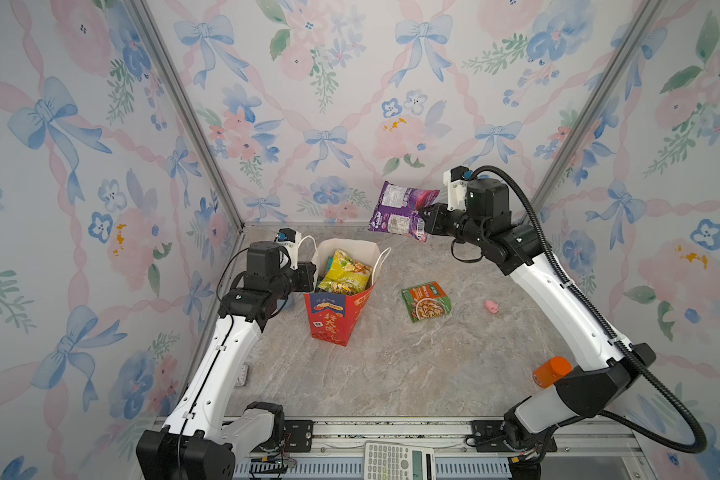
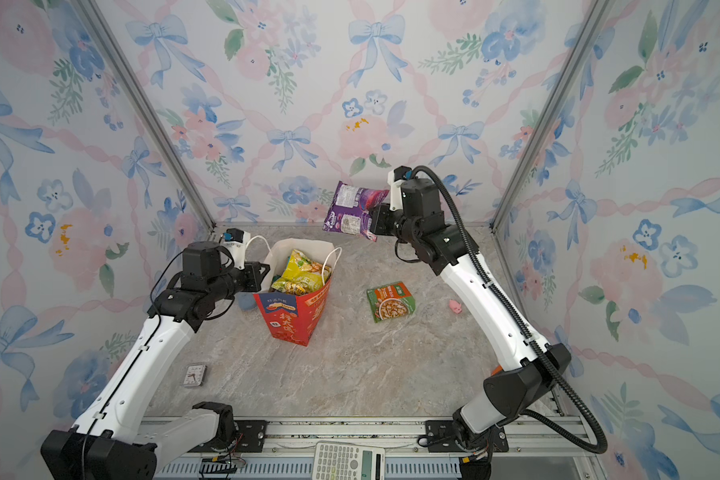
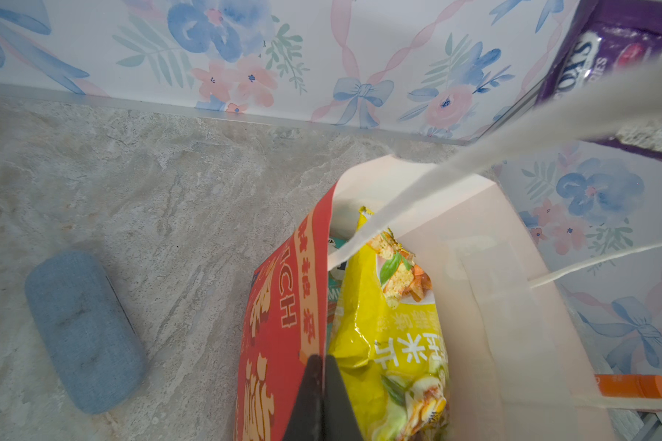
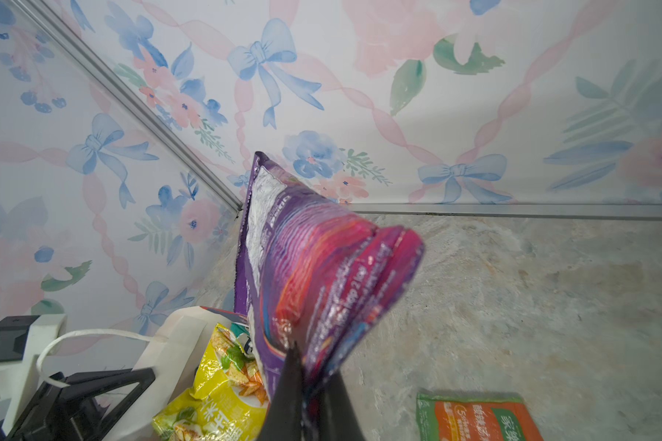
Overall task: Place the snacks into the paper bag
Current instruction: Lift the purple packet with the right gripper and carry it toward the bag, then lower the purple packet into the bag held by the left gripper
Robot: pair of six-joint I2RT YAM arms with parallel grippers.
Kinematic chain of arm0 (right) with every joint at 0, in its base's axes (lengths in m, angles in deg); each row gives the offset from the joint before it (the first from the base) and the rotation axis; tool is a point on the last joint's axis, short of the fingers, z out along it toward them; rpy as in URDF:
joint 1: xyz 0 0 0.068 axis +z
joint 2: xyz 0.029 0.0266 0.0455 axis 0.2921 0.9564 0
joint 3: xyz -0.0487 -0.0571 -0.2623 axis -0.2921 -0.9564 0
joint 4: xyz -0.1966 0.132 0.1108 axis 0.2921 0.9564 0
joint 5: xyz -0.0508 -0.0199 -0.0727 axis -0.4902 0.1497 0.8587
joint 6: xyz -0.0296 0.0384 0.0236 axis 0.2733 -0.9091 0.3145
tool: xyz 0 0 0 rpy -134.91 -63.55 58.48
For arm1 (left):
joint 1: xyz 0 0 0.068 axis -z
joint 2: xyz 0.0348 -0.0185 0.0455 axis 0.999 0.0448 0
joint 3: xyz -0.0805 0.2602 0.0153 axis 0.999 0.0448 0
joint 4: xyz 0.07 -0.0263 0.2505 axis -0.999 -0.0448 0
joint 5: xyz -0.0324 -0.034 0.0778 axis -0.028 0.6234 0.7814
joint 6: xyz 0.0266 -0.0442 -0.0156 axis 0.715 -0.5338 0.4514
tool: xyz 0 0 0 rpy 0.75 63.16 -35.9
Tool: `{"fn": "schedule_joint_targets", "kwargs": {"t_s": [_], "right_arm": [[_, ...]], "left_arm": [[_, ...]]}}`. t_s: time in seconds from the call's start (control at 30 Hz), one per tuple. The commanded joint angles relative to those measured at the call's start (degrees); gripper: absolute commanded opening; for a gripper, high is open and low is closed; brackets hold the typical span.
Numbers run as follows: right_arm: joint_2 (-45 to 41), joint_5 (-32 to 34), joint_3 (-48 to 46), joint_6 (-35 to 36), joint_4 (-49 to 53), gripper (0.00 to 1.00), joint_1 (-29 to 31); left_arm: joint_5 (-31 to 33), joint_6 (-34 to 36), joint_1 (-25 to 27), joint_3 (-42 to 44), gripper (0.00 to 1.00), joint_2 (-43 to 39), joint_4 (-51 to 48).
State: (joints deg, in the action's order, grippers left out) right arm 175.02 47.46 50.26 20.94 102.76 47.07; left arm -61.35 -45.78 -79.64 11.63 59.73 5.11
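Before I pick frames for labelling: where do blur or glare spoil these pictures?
Left wrist view: a white handle of the paper bag crosses near the lens, badly blurred; glare on the yellow packet. Right wrist view: the purple packet is soft, with shiny streaks. Both top views: sharp, evenly lit.

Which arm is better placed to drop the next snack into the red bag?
Right. The right tool holds the purple packet aloft near the paper bag; the left tool is pinching the bag's rim, likely steadying it.

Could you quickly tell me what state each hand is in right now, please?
Left hand: closed, pinching the wall of the paper bag.
Right hand: closed, holding the purple snack packet aloft.
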Motion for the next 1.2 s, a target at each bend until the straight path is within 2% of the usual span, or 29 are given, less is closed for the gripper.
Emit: {"fn": "schedule_joint_targets", "kwargs": {"t_s": [0.0, 0.17, 0.33, 0.57, 0.9, 1.17], "right_arm": [[2.37, -3.52, 6.90, 5.90, 3.08, 0.00, 1.47], [7.49, -6.83, 13.74, 10.73, 6.24, 0.00, 3.46], [12.75, -11.65, 22.18, 17.24, 13.26, 0.00, 4.95], [19.48, -15.78, 32.60, 22.63, 22.62, 0.00, 5.68], [25.38, -21.18, 40.32, 28.30, 30.50, 0.00, 5.87], [28.86, -22.51, 43.66, 32.32, 36.37, 0.00, 6.21]], "left_arm": [[-2.36, 0.28, -0.50, -1.69, 0.00, -1.25, 4.20], [-2.61, 0.36, -0.52, -1.83, 0.00, -1.08, 4.28], [-2.92, 0.54, -0.50, -1.91, 0.00, -0.93, 4.27], [-3.58, 0.88, -0.50, -2.14, 0.00, -0.60, 4.21], [-4.36, 1.07, -0.50, -2.54, 0.00, -0.14, 4.20], [-4.62, 1.24, -0.50, -2.87, 0.00, 0.11, 4.23]]}}
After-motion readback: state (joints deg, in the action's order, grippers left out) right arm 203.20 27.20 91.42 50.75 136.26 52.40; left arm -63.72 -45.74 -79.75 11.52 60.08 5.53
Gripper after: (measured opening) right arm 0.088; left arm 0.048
